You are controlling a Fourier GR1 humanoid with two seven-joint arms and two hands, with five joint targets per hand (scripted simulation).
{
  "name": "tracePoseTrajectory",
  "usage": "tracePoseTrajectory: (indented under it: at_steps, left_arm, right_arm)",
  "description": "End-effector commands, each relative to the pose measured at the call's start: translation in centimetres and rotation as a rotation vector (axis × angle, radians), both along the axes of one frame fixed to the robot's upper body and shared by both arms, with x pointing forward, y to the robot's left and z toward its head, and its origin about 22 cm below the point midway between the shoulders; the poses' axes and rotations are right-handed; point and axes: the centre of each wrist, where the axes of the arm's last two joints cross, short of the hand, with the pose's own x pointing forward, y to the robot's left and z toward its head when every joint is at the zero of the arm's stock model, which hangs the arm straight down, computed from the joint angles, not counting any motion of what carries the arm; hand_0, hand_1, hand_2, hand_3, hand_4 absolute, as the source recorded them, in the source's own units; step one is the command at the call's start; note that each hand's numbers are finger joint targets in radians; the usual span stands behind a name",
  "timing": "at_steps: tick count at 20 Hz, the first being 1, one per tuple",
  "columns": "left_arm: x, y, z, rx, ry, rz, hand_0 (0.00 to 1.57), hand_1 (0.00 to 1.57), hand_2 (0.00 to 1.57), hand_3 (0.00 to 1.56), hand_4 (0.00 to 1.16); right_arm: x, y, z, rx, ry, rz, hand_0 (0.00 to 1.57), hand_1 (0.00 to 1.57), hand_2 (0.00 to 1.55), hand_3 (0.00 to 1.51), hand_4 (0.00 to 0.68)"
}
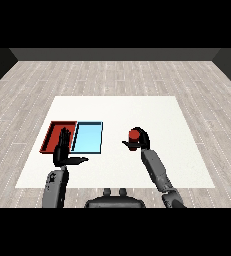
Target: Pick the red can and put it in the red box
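The right hand is curled round the red can, which stands upright in it over the desk, well right of both trays. The can is a short red cylinder with a brighter top. The left hand has straight fingers and its thumb out, over the near edge of the red tray, just beside the blue tray. The desk is white; the floor is pale wood planks.
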Motion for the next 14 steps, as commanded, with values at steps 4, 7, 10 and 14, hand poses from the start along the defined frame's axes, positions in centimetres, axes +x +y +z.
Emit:
tracePoseTrajectory:
  at_steps: [4, 7, 10, 14]
  left_arm:
    - [-0.8, -0.9, -1.3, 0.062, 0.024, -0.015, 0.00, 0.00, 0.00, 0.00, 0.00]
    - [0.1, -2.5, -1.1, 0.032, 0.033, -0.108, 0.00, 0.00, 0.00, 0.00, 0.00]
    - [2.3, -5.5, 0.0, 0.026, 0.060, -0.154, 0.00, 0.00, 0.00, 0.00, 0.00]
    - [2.0, -7.1, 0.4, 0.024, 0.074, -0.169, 0.00, 0.00, 0.00, 0.00, 0.00]
  right_arm:
    - [-0.6, 1.6, 3.4, 0.025, -0.093, 0.017, 1.43, 1.43, 1.44, 1.41, 0.649]
    - [-2.4, 0.6, 2.5, 0.033, -0.117, 0.023, 1.44, 1.44, 1.44, 1.41, 0.648]
    - [-1.5, 1.8, 5.2, 0.041, -0.110, -0.007, 1.43, 1.43, 1.45, 1.42, 0.653]
    - [-2.2, 1.6, 5.6, 0.040, -0.127, 0.026, 1.43, 1.43, 1.44, 1.42, 0.649]
